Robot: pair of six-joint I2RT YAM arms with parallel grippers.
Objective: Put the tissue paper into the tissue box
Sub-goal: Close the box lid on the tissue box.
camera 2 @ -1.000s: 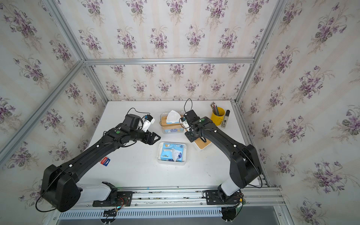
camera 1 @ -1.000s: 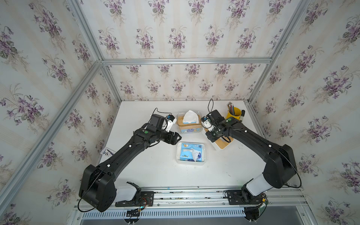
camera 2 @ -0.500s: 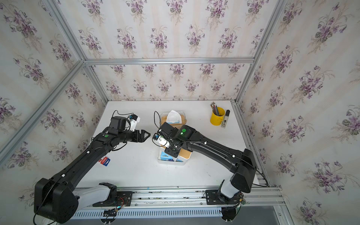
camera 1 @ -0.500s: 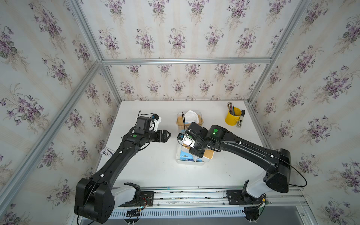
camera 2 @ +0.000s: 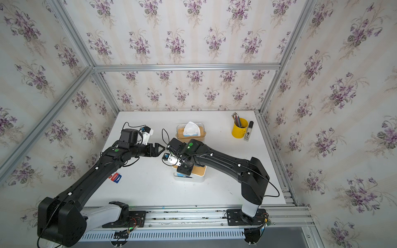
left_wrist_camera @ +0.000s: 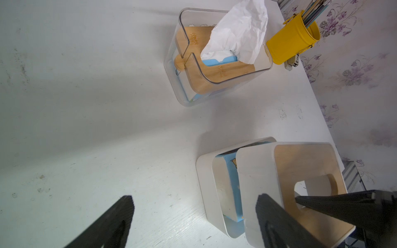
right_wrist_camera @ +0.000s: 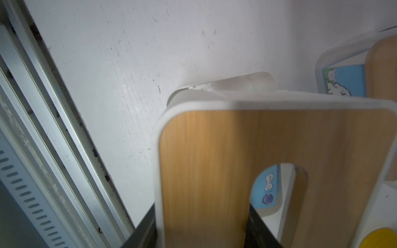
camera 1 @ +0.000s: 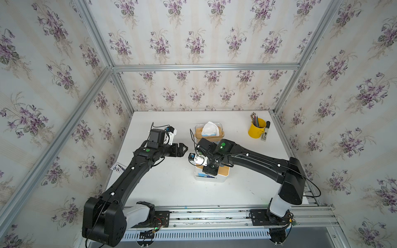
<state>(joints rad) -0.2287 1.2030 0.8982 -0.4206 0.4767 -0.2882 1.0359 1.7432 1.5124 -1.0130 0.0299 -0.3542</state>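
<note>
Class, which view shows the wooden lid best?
The left wrist view: most of the lid and its slot show. The right wrist view crops it; in both top views the right arm hides most.

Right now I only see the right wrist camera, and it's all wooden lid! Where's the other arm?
Observer: The left gripper hovers open beside the white box, touching nothing.
Operator: Is it on properly?
Observer: No. In the left wrist view the wooden lid sits askew, and the blue tissue pack shows beside it.
Operator: What's behind the box?
Observer: A clear tissue box with a white tissue poking up.
</note>
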